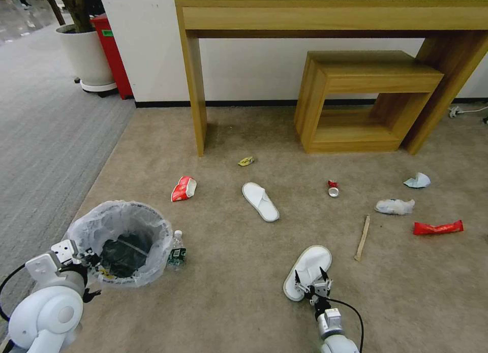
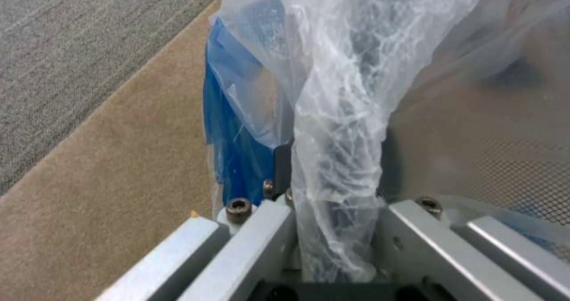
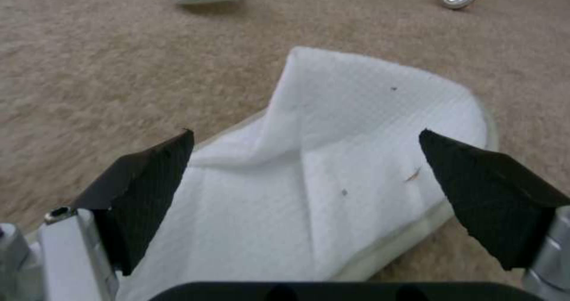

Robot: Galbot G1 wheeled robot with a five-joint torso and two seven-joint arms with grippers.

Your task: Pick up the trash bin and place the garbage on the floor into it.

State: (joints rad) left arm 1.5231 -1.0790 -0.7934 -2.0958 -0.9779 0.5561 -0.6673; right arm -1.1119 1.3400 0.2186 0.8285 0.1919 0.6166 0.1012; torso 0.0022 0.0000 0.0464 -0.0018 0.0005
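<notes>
Left tool (image 1: 90, 259): you have it clamped on the near rim of the trash bin (image 1: 122, 241), the crinkled liner bag (image 2: 338, 114) pinched between its fingers (image 2: 279, 167).
Trash bin: it stands on the beige carpet floor (image 1: 229, 302) right at your left tool; blue wall (image 2: 234, 136) under the bag.
Bin contents: dark inside, with something small at the near edge that you cannot make out.
Bottle (image 1: 177, 251): lies touching the bin's far side from your left tool.
Right tool (image 1: 311, 283): spread wide, black fingertips (image 3: 154, 176) either side of the nearer white slipper (image 1: 306, 271), not gripping it.
Nearer slipper: sole down on the floor, directly under your right tool.
Second slipper (image 1: 260, 201): well beyond the right tool.
Wooden stick (image 1: 362, 238): just to the right of the right tool.
Red can (image 1: 333, 188): beyond the stick.
Red-white carton (image 1: 183, 188): beyond the bin.
Red wrapper (image 1: 437, 227): far right of the right tool.
</notes>
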